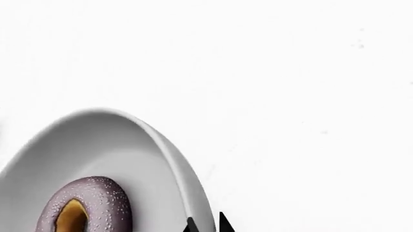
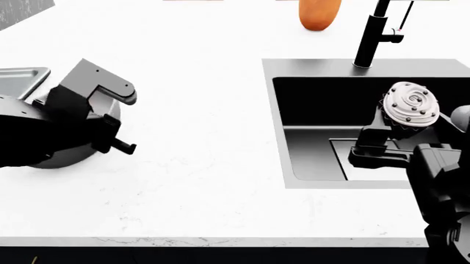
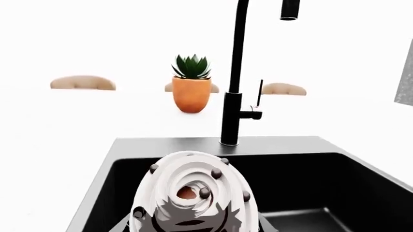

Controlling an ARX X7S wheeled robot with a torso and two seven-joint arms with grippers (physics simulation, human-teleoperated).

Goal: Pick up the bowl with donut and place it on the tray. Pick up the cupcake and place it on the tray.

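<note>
The light-grey bowl (image 1: 129, 159) fills the lower left of the left wrist view, with the purplish-brown donut (image 1: 96, 203) lying inside it. My left gripper (image 1: 207, 224) is shut on the bowl's rim, one dark fingertip inside the wall and one outside. From the head view the left arm hides most of the bowl (image 2: 63, 159), which sits low over the counter just in front of the tray (image 2: 18, 80) at the far left edge. My right gripper (image 2: 402, 131) is shut on the cupcake (image 2: 411, 107), holding it upright above the black sink. White swirled frosting of the cupcake (image 3: 193, 193) hides the right fingers.
The black sink basin (image 2: 309, 159) lies under the right arm. A tall black faucet (image 2: 367, 38) stands at its back edge. An orange pot with a green plant (image 3: 191, 89) is on the counter behind it. White counter (image 2: 198, 143) stretches between sink and bowl.
</note>
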